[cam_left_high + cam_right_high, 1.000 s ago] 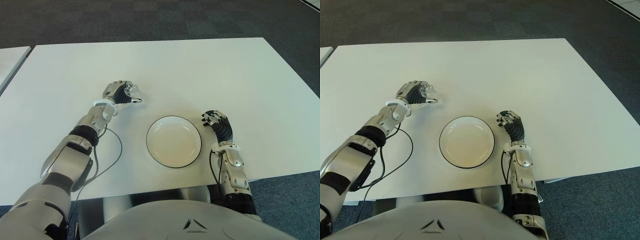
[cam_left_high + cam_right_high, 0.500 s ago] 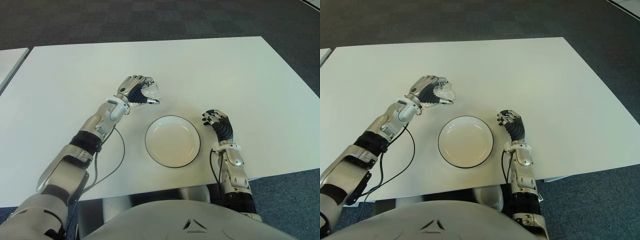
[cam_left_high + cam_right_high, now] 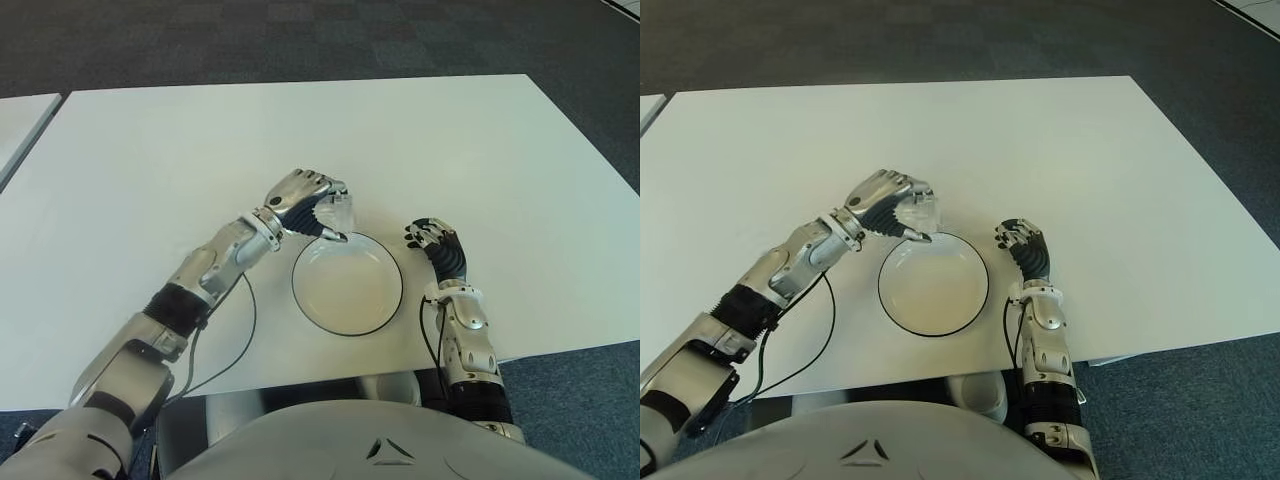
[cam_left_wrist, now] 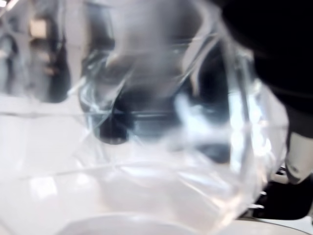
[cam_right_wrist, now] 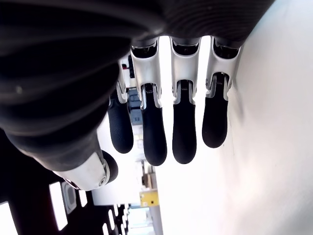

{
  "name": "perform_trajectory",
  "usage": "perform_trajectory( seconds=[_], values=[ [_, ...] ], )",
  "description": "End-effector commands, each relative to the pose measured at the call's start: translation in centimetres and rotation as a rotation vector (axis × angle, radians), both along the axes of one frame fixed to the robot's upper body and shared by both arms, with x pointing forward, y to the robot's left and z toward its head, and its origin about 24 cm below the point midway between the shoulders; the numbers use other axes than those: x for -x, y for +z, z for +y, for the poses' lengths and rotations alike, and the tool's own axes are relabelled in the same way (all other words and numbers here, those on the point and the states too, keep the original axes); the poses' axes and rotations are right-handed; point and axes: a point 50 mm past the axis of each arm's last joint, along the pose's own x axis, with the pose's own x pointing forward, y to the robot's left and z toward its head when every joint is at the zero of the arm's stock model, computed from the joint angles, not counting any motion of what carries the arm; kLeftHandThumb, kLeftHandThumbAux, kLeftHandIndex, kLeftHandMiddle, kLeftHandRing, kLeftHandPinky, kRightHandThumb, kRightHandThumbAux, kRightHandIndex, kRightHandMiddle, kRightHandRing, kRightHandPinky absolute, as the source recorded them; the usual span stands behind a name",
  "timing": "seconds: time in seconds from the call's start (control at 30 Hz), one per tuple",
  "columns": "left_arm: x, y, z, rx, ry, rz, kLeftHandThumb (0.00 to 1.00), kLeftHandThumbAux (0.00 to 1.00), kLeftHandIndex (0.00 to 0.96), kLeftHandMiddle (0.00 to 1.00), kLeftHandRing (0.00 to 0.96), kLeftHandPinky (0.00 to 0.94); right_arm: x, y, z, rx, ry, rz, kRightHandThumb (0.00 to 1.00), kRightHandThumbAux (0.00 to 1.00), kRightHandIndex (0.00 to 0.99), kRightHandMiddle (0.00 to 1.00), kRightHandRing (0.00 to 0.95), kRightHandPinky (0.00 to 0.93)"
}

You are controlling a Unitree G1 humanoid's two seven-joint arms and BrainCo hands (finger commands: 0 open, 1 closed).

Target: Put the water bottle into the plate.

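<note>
Left hand [image 3: 303, 195]: fingers clenched round a clear water bottle [image 3: 335, 212], held at the far-left rim of the plate. Plate [image 3: 348, 283]: white, dark-rimmed, near the counter's front edge. Right hand [image 3: 432, 240]: just right of the plate, fingers loosely curled, grasping nothing. Counter [image 3: 450, 140]: white.
</note>
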Motion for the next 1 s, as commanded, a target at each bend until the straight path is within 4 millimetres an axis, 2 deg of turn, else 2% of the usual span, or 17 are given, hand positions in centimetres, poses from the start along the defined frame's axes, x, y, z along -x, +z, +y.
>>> perform_trajectory(
  seconds=[0.03, 0.17, 0.33, 1.0],
  values=[
    [1.0, -0.1, -0.7, -0.023, -0.065, -0.017, 0.851, 0.668, 0.398, 0.538, 0.865, 0.851, 0.3, -0.7, -0.1, -0.003, -0.007, 0.033, 0.705, 0.734, 0.428, 0.488, 0.487, 0.492],
    [1.5, -0.3, -1.0, -0.026, -0.091, -0.026, 0.852, 0.668, 0.398, 0.539, 0.866, 0.856, 0.3, -0.7, -0.1, -0.002, -0.009, 0.033, 0.704, 0.734, 0.428, 0.486, 0.485, 0.49],
    [3.3, -1.2, -1.8, -0.072, -0.208, -0.053, 0.851, 0.669, 0.398, 0.541, 0.866, 0.859, 0.3, -0.8, -0.2, 0.001, -0.008, 0.033, 0.703, 0.735, 0.427, 0.482, 0.481, 0.488],
    [5.9, -3.8, -2.9, -0.118, -0.352, -0.03, 0.85, 0.67, 0.396, 0.544, 0.867, 0.871, 0.5, -0.8, -0.4, -0.004, -0.004, 0.032, 0.704, 0.735, 0.428, 0.491, 0.489, 0.497]
  ],
)
